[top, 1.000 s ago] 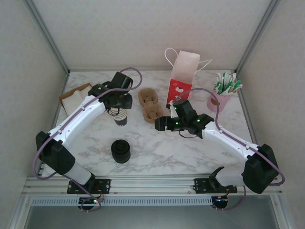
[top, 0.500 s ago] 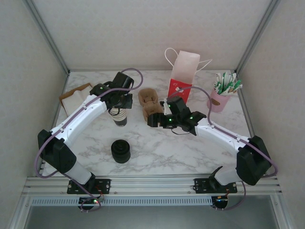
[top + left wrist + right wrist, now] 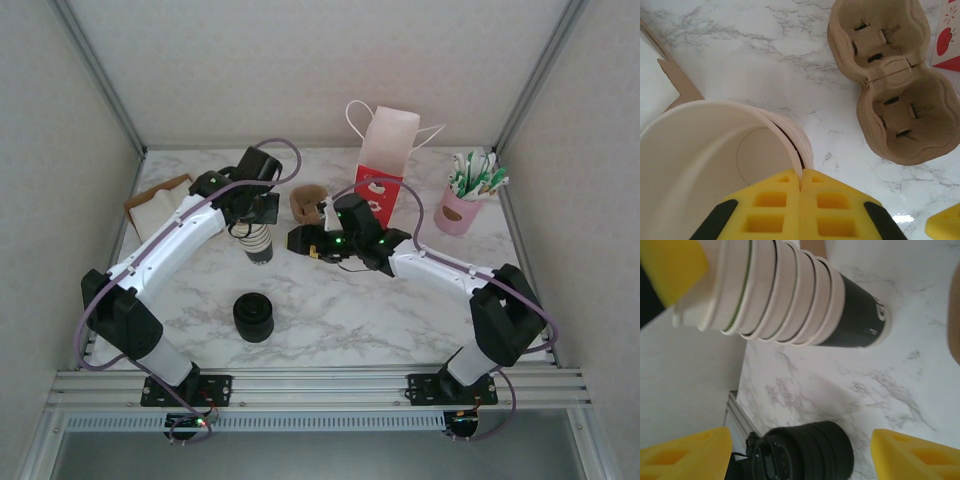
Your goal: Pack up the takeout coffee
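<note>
your left fingers (image 3: pixel 785 207) are pinched shut on the top cup (image 3: pixel 700 150)'s rim, mid-counter toward the left edge; right fingers (image 3: pixel 685 452) gape open beside the stack (image 3: pixel 790 295). clamp that stack low, then lift straight up.

No legible txt, brand names or nos. showed anywhere. The red-and-white bag (image 3: pixel 390 140) had a small white printed mark on its red lower panel, too small to read from top; left wrist view caught just red fruit-like shapes w/ pale specks on it, no letters. The dark cup (image 3: pixel 855 315) under the cup stack (image 3: pixel 785 290) carried tiny pale marks near its base, blurred, unreadable.
</note>
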You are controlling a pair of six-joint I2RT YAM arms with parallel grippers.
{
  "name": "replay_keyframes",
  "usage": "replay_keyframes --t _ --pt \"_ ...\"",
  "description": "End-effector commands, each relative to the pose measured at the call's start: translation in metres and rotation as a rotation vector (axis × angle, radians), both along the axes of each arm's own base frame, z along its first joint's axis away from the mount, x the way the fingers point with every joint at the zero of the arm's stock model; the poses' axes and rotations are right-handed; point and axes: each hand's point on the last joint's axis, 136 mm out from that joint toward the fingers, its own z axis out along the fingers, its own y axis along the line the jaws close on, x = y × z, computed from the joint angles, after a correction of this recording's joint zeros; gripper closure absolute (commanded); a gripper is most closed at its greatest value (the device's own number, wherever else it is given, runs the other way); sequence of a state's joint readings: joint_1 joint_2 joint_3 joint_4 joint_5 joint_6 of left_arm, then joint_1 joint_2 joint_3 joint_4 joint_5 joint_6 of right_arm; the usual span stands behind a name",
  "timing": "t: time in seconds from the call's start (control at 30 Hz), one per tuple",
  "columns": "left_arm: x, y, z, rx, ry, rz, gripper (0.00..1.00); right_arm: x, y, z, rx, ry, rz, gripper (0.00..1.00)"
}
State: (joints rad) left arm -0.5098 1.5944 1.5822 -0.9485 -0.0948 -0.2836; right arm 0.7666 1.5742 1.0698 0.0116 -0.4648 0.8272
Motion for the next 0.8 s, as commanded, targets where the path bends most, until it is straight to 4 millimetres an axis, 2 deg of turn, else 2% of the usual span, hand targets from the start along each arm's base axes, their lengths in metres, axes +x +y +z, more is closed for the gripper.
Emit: replay_keyframes --t 0.0,0.33,0.5,0.63,0.77 --pt "0.001 0.000 0.006 0.024 -0.004 -0.009 1.00 0.006 0.019 0.022 0.102 -0.005 0.013 0.28" --pt "0.004 -0.002 0.011 0.023 -0.005 -0.013 1.00 0.021 0.040 0.020 0.199 0.024 0.011 0.31" --pt "0.004 -0.002 0.015 0.024 -0.010 -0.012 1.00 0.023 0.042 0.019 0.215 0.028 0.005 0.31" --pt "0.004 -0.001 0.024 0.022 -0.023 -0.008 1.00 0.022 0.035 0.019 0.181 0.005 -0.012 0.31" --pt "0.004 0.000 0.043 0.020 -0.065 0.009 1.00 0.020 0.022 0.020 0.124 -0.032 -0.038 0.30"
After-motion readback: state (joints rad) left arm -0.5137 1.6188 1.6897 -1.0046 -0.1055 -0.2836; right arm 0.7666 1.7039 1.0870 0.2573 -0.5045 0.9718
